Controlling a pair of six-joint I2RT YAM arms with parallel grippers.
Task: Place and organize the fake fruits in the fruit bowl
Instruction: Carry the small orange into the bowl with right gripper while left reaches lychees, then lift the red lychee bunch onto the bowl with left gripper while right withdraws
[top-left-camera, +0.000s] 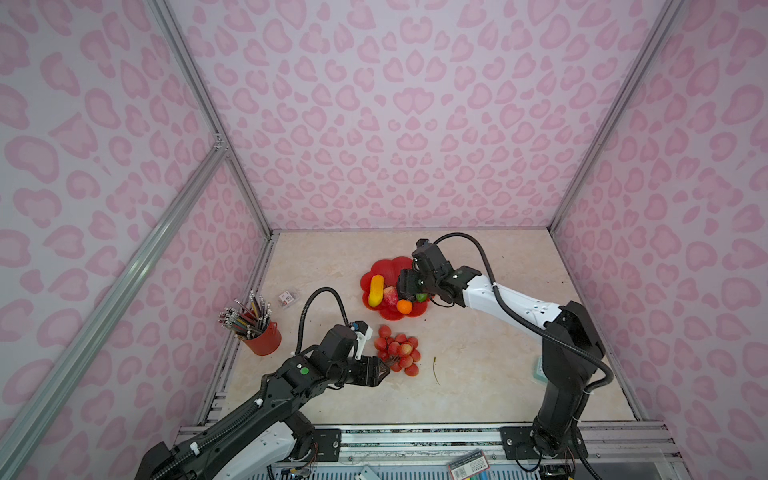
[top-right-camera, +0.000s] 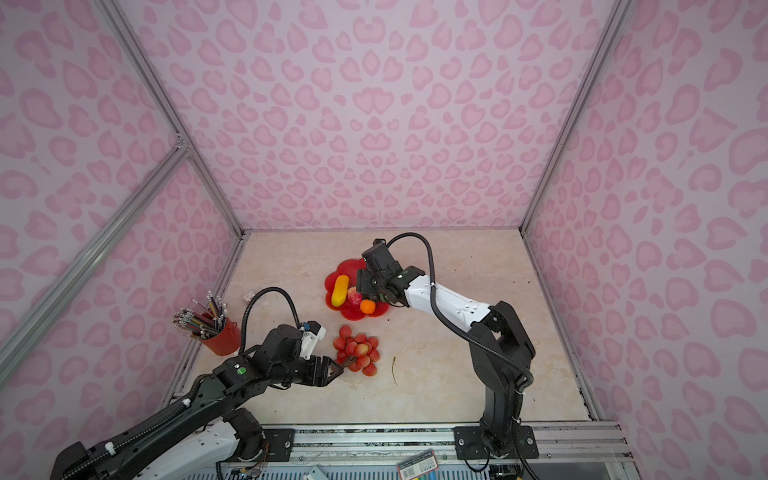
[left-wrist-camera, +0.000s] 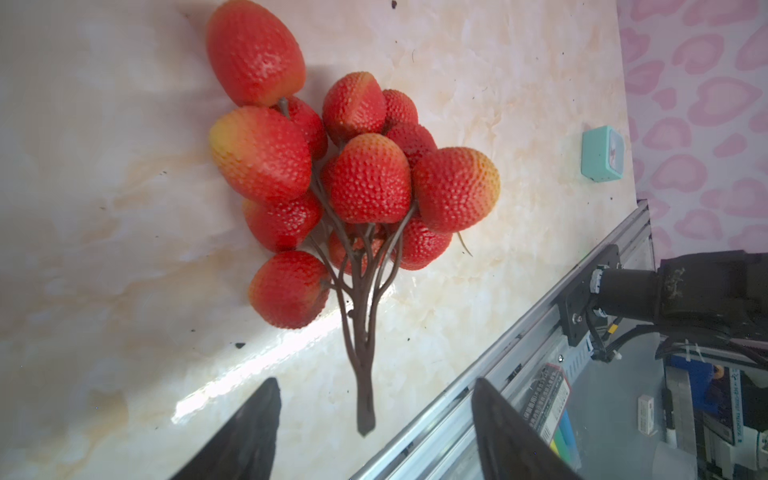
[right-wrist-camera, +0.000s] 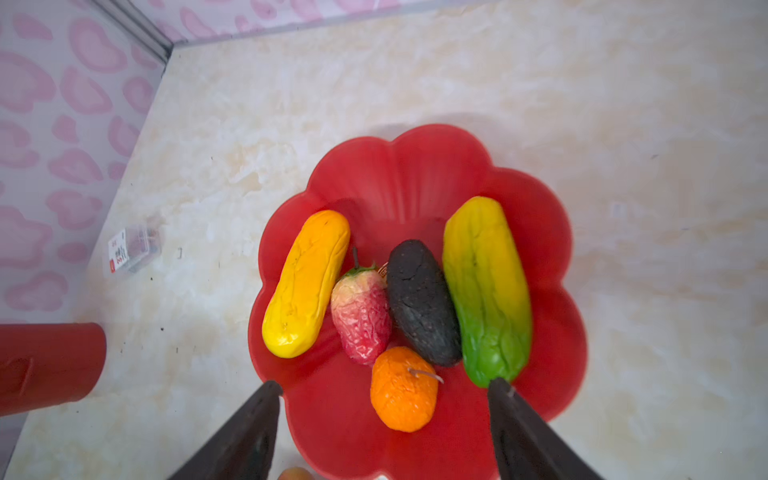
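My right gripper (right-wrist-camera: 384, 381) hangs spread and empty over the glossy red scalloped fruit bowl (right-wrist-camera: 415, 141). In the bowl the long yellow-orange fruit (right-wrist-camera: 307, 282), pink strawberry (right-wrist-camera: 361, 316), dark avocado (right-wrist-camera: 419, 303), green-yellow papaya (right-wrist-camera: 486, 291) and small orange (right-wrist-camera: 403, 390) lie side by side. Near the bowl, the bumpy red plastic lychee bunch (left-wrist-camera: 370, 178) lies on the table. My left gripper (left-wrist-camera: 374, 380) straddles its brown stem (left-wrist-camera: 365, 365), jaws parted and not pinching; I judge the stem the easiest handle.

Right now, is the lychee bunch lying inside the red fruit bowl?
No, the lychee bunch lies on the table, outside the fruit bowl.
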